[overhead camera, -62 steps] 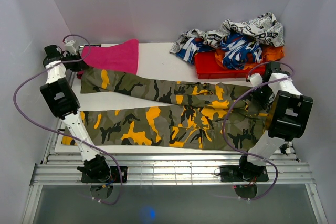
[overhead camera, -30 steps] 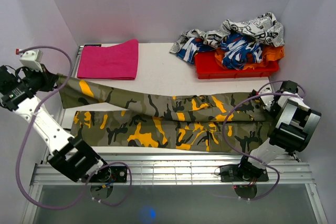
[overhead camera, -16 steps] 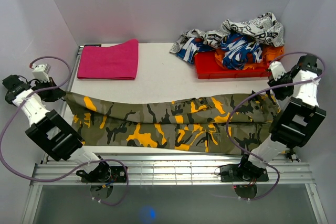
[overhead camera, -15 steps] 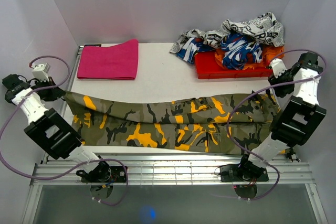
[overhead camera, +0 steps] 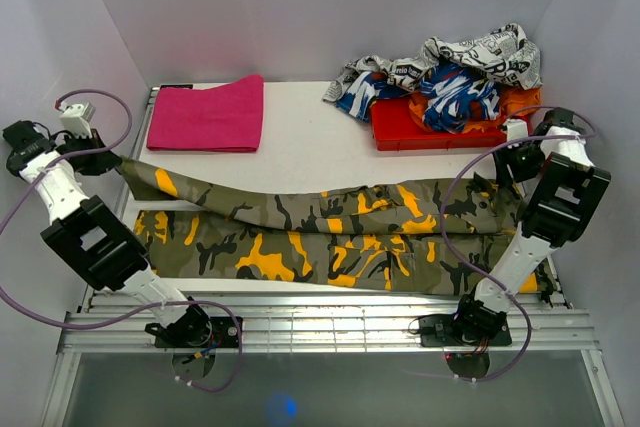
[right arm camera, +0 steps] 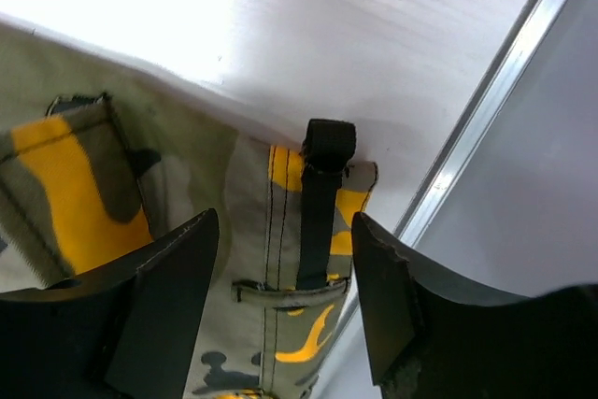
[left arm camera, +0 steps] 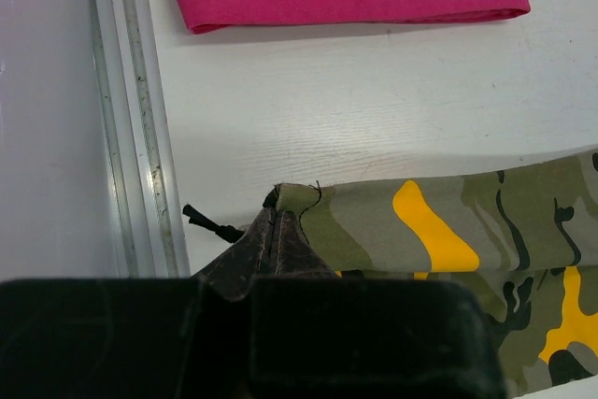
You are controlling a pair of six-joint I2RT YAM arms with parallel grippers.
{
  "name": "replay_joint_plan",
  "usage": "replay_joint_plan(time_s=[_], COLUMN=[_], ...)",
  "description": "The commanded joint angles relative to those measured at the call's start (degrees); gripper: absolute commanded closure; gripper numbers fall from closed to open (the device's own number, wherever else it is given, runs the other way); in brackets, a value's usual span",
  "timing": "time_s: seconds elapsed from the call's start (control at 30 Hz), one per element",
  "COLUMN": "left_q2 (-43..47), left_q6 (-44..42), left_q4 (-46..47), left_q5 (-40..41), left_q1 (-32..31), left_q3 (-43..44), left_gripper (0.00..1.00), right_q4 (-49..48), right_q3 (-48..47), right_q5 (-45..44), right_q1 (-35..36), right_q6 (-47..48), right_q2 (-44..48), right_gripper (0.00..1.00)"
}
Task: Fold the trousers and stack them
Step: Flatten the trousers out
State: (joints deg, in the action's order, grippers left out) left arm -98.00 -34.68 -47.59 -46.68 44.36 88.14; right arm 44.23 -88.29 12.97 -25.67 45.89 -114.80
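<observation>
1. Spotted the trousers (overhead camera: pixel 330 237) sprawled along the near half of the desk (overhead camera: pixel 320 147), reaching from the left edge all the way to the right edge.
2. Saw one leg lying flat by the near edge and the other slanting above it, climbing toward the left edge.
3. Caught the left gripper (overhead camera: pixel 103 159) out at the left edge, right at that slanted leg's hem.
4. Confirmed it from the left wrist: left gripper (left arm camera: pixel 266 249) pressed together, pinching the hem corner of the trousers (left arm camera: pixel 439 231) just inside the desk's left edge.
5. Found the right gripper (overhead camera: pixel 505 162) at the right edge, over the waistband end.
6. Checked the right wrist: right gripper (right arm camera: pixel 280 306) spread wide, fingers (right arm camera: pixel 163 296) either side of the waistband and its black belt loop (right arm camera: pixel 322 203), pinching nothing.
7. Could not tell whether those fingers touched the cloth.
8. Noted a folded pink cloth (overhead camera: pixel 207 113) in the far-left corner, apart from the trousers.
9. Noted a red tray (overhead camera: pixel 400 132) in the far-right corner, buried under a heap of patterned garments (overhead camera: pixel 450 72).
</observation>
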Motion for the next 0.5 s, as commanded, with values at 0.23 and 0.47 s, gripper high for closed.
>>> replay_joint_plan(time_s=[0.23, 0.47], left_q2=[-0.62, -0.97], left_q6=[-0.04, 0.93], left_q4=[1.45, 1.54], left_q5=[2.64, 2.82], left_q1=[-1.03, -1.03], left_q3=[1.07, 2.12], left_gripper=[1.00, 1.00], right_q4=[-5.65, -2.66], right_q3=[5.33, 4.35], right_q5=[1.61, 3.64], right_q1=[2.73, 2.73], right_q6=[-8.62, -7.84], right_q2=[-1.38, 0.80], right_gripper=[0.38, 0.91])
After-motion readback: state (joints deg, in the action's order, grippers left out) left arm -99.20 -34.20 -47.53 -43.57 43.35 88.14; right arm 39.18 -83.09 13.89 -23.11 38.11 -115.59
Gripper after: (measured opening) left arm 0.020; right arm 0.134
